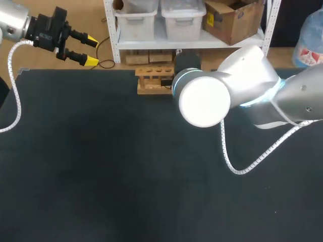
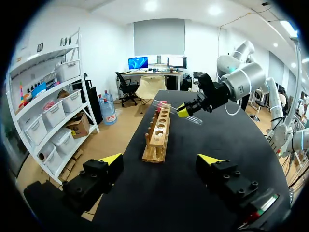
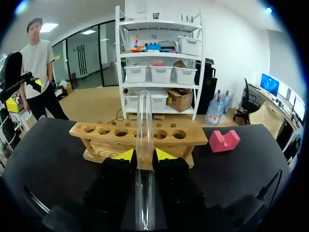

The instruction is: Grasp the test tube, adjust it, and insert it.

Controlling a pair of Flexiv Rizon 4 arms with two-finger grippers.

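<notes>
The black cloth-covered table [image 1: 101, 176] carries one landmark, the pale wooden test-tube rack [image 1: 151, 80] with its row of round holes. It stands close against the table's far edge.

The silver right arm [image 1: 242, 85] reaches in over the table to just beside the rack, and in the head view its bulk hides that end of the rack. The left gripper [image 1: 91, 50] hangs well apart from the rack, out past the table's far left corner. Its yellow-tipped fingers are spread wide and hold nothing.

A pink notched foam block [image 3: 223, 141] lies on the cloth just beside one end of the rack.

The right gripper [image 3: 144, 154] has its two yellow tips pressed to either side of the clear glass test tube [image 3: 143, 111]. The tube runs out ahead of the fingers and over the top of the rack. From the left wrist view it lies tilted, nearer flat than upright, above the rack's far end.

I judge the grasp done. The adjusting is not finished, since the tube is far from vertical, and it has not been inserted: every hole that shows is bare.

As for room, there is almost no table behind the rack. The robot's side of the rack offers a broad stretch of cloth for swinging the tube upright. The pink block is the only nearby thing to avoid.
</notes>
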